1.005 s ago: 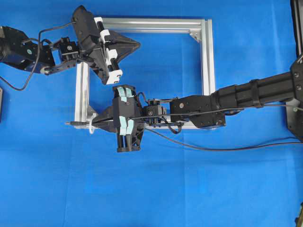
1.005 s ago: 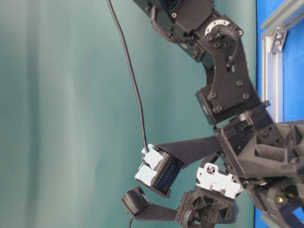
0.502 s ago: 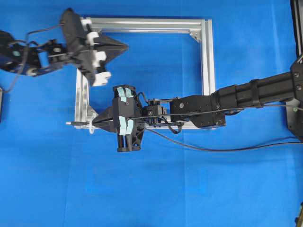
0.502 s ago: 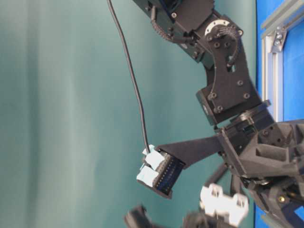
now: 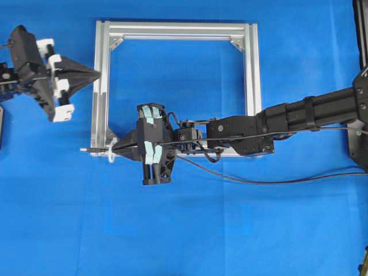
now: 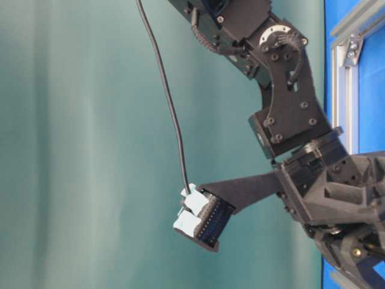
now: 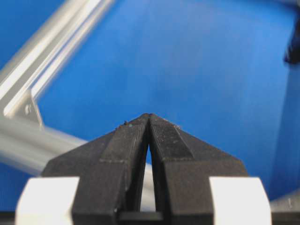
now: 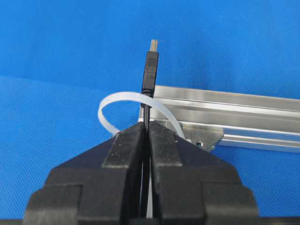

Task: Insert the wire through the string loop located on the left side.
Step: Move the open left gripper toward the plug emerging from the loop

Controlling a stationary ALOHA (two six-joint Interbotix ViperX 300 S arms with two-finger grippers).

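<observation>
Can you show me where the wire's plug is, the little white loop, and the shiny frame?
wire (image 8: 150, 70), right wrist view, on the plug's black body.
string loop (image 8: 108, 103), right wrist view, on its curved left side.
frame (image 5: 178, 27), overhead view, on the top bar.

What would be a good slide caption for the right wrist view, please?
Right end effector shut on the wire, its plug poking through the white string loop at the aluminium frame.

Right claw (image 8: 146, 129) pinches wire (image 8: 149, 70), plug poking thru white string loop (image 8: 115, 105) by alu frame (image 8: 243, 117).
</observation>
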